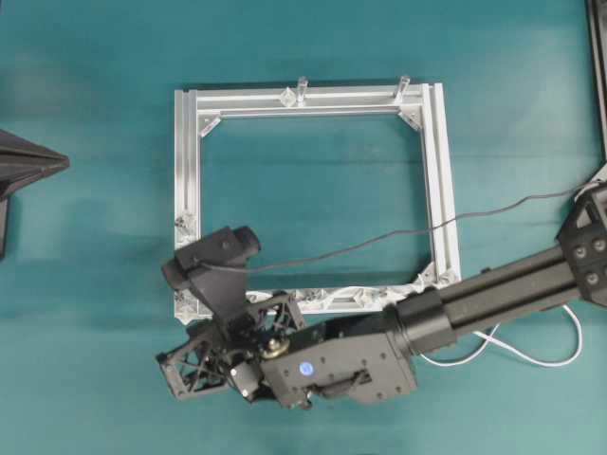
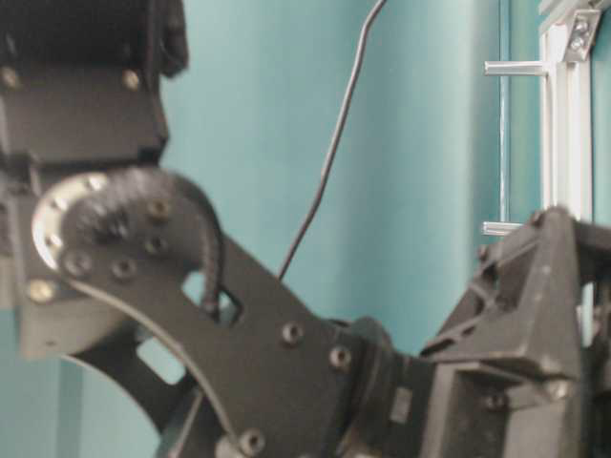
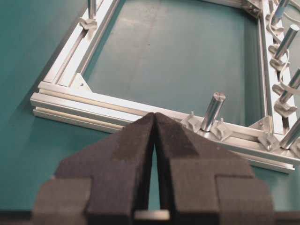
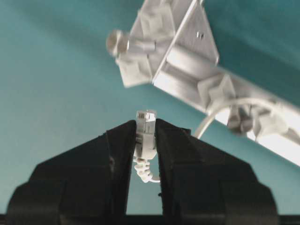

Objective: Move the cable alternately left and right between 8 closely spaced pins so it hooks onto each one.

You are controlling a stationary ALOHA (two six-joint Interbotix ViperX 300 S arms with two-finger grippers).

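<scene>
My right gripper [image 4: 146, 123] is shut on the small white plug [image 4: 146, 133] at the end of the cable [image 4: 216, 111]. It holds the plug just off the near left corner of the aluminium frame [image 1: 187, 152]. From the plug the white cord curves back to the near rail and runs among the pale studs, the pins [image 4: 219, 91]. In the overhead view the pins [image 1: 353, 298] line the near rail, and slack cable [image 1: 531, 358] loops on the table under the right arm. My left gripper [image 3: 154, 115] is shut on nothing, short of the frame's left side.
Two tall silver posts [image 1: 302, 90] stand on the far rail. A thin black wire [image 1: 379, 239] crosses over the frame to the right wrist camera [image 1: 216, 256]. The right arm [image 1: 493, 299] lies over the near right corner. Teal table [image 1: 95, 313] surrounds the frame.
</scene>
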